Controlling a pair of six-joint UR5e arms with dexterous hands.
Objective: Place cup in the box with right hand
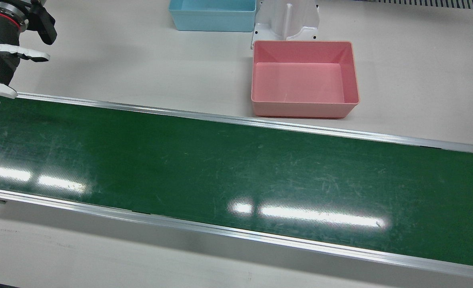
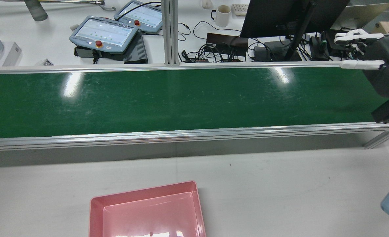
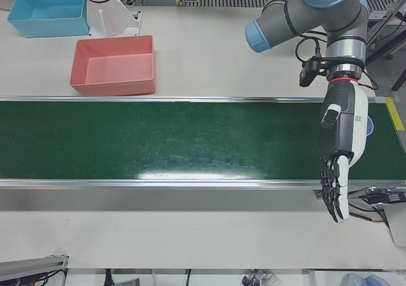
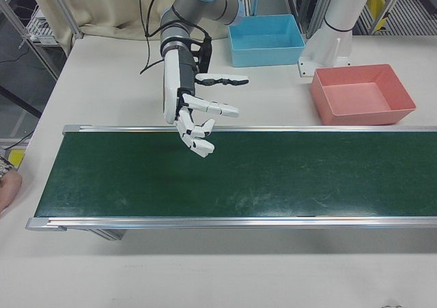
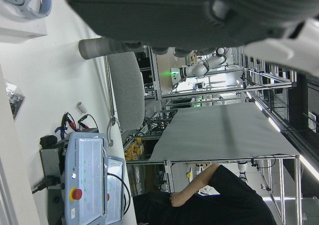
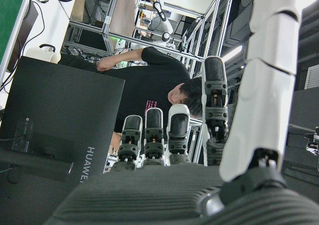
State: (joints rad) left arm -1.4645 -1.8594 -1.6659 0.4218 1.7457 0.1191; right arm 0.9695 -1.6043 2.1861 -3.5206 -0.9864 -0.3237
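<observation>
- No cup shows on the green belt [image 4: 225, 175] in any view; where it is I cannot tell, so the task looks barely begun.
- The right hand [image 4: 194, 120] hangs over the belt's far rail at about 10 o'clock in the right-front view, fingers spread, holding nothing.
- The left hand [image 3: 339, 165] hangs at the belt's other end, fingers nearly level, empty.
- The pink box [image 4: 362, 93] sits empty at 2 o'clock, beyond the belt.
- Left to do: grasp, carry, release.
</observation>
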